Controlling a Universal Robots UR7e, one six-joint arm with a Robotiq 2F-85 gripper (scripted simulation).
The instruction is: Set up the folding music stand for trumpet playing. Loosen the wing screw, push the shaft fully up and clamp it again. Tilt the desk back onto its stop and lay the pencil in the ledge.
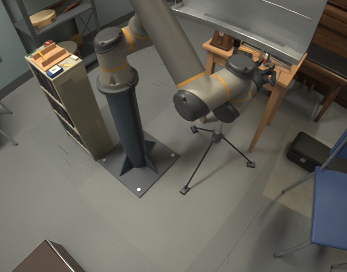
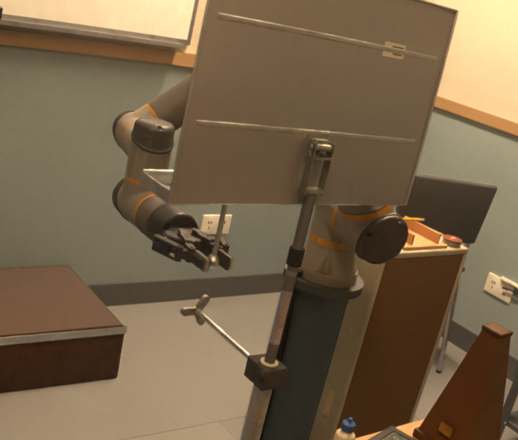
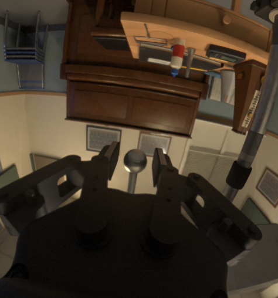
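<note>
The music stand's grey desk (image 2: 314,102) stands high on its shaft (image 2: 292,270), above the tripod legs (image 1: 216,152). A thin rod with a ball knob (image 2: 213,258) hangs down from under the desk's ledge. The wing screw (image 2: 197,310) sticks out on a long stem from the black clamp block (image 2: 265,372) on the shaft. The pencil (image 1: 40,54) lies in a wooden tray on the bookcase. My gripper (image 3: 134,161) is under the desk with the ball knob (image 3: 135,161) between its fingers. The gripper is open and holds nothing.
The arm's blue pedestal (image 1: 128,131) stands beside the stand. A bookcase (image 1: 69,99) is to its left. A wooden table (image 1: 256,73) with a metronome (image 2: 475,384) is behind the stand. A blue chair (image 1: 333,205) and a black case (image 1: 310,152) are to the right.
</note>
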